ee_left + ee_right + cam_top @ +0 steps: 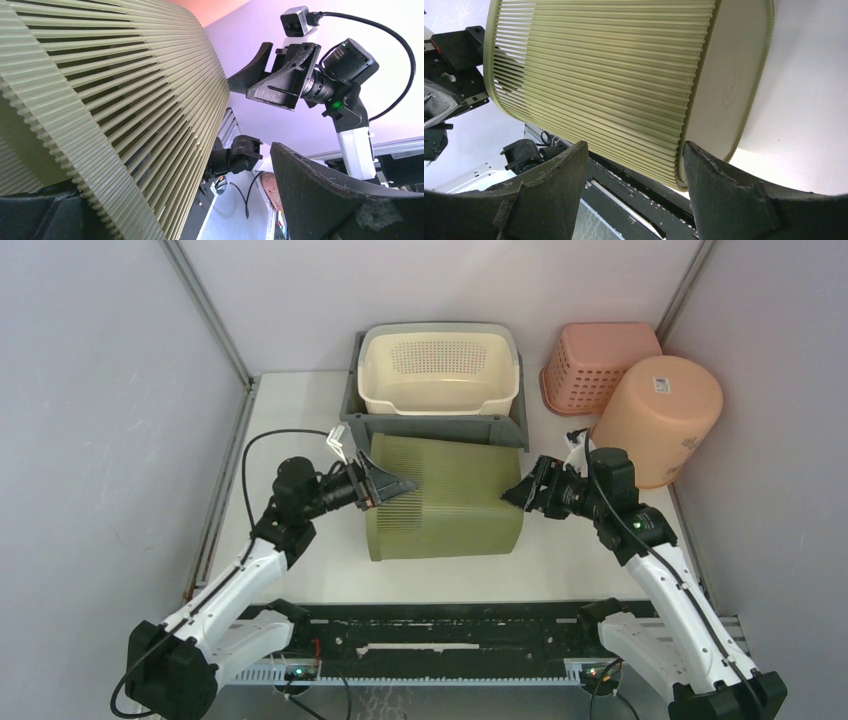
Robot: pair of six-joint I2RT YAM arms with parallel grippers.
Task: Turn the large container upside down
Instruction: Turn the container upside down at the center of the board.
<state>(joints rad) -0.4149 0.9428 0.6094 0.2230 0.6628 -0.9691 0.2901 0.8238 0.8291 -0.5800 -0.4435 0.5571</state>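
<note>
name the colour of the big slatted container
The container is olive green, shown best in the top external view.

Matt olive plastic showing on large container [445, 498]: walls finely ribbed, base smooth. Peach bin [660, 415] at two o'clock looking smooth, faintly glossy plastic.

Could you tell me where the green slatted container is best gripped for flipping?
Probably the thin rim of the green slatted container, from its open end: it lies on its side, and its body looks too wide to clamp.

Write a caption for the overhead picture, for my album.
Green ribbed container on its side between the left fingers and right fingers, both open.
</note>
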